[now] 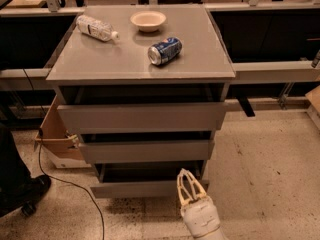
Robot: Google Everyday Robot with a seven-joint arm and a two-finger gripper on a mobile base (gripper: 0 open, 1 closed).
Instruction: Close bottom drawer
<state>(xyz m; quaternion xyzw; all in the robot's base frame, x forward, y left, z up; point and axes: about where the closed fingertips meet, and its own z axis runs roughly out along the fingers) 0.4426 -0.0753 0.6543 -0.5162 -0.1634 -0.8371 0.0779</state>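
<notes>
The bottom drawer point(140, 188) is the lowest of three grey drawers in a grey cabinet point(142, 64). It is pulled out a little, with a dark gap above its slim front panel. The two taller drawers above it are also pulled out somewhat. My gripper point(188, 183) comes up from the bottom of the camera view, its pale fingertips at the right part of the bottom drawer's front panel. My white arm point(201, 221) is below it.
On the cabinet top lie a plastic bottle point(96, 27), a cream bowl point(148, 20) and a blue can point(165, 50) on its side. A cardboard box point(55, 136) and a black cable point(67, 184) are at the left. Speckled floor lies to the right.
</notes>
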